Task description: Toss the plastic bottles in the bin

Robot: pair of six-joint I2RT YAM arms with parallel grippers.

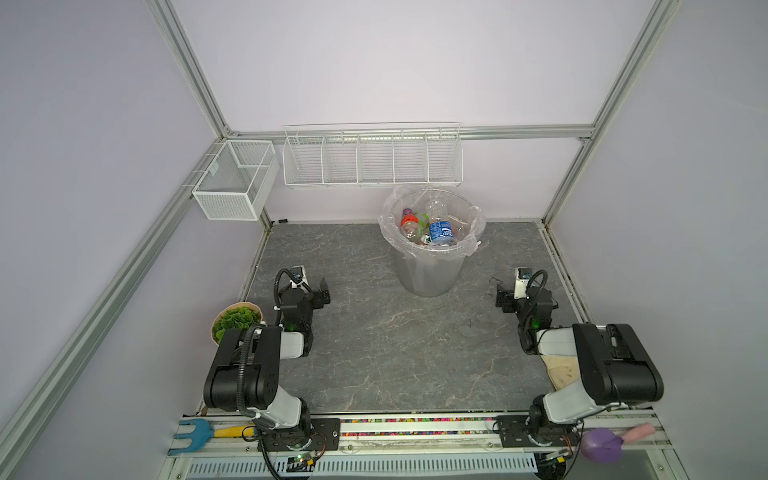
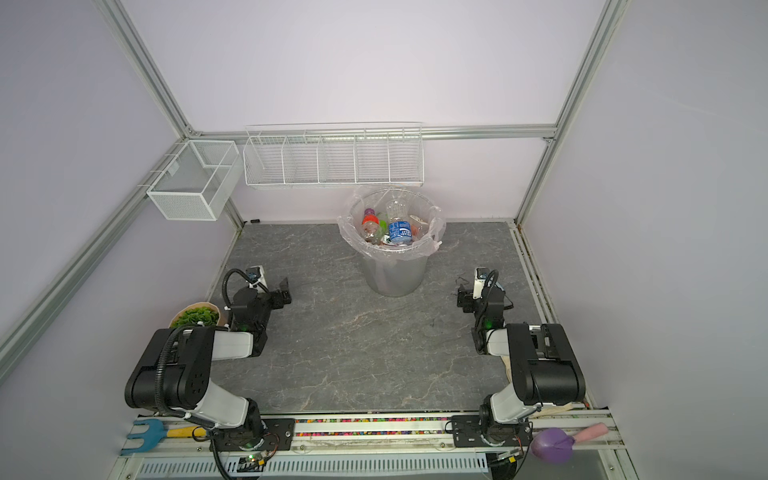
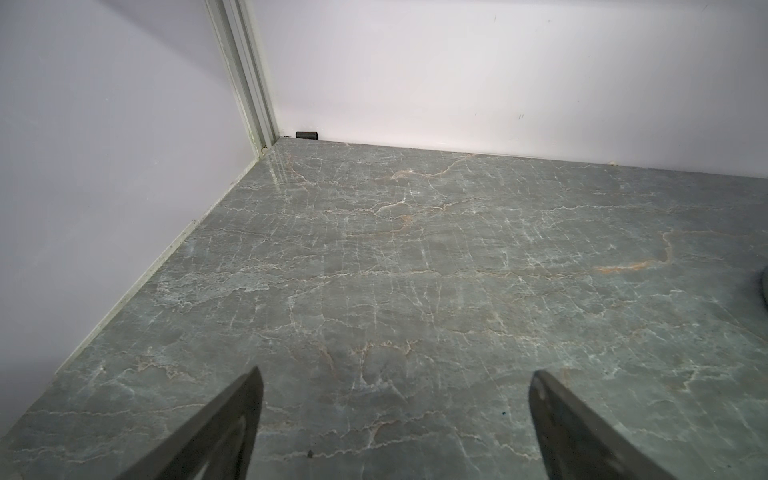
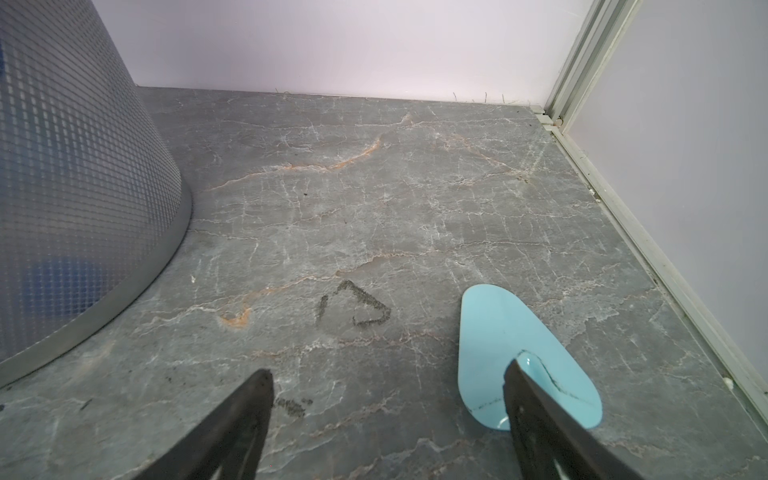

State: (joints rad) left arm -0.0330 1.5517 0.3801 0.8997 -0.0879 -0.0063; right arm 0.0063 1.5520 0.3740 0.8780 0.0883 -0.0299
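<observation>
**The plastic bottles** (image 1: 440, 230) lie heaped inside the bin (image 1: 428, 274), which stands on the table (image 1: 386, 357) near the back wall. No bottle shows on the table in any view, so the task appears complete. Such bottles are probably light, thin-walled and smooth. They would dent under a hard squeeze and roll if nudged, and are best taken across the labelled body.

**Left end effector** (image 3: 395, 386): jaws spread wide, empty, above bare table.

**Right end effector** (image 4: 388, 378): jaws likewise wide and empty, near the bin's base. A pale blue flat piece (image 4: 494, 332) lies beneath one finger; whether they touch cannot be told.
</observation>
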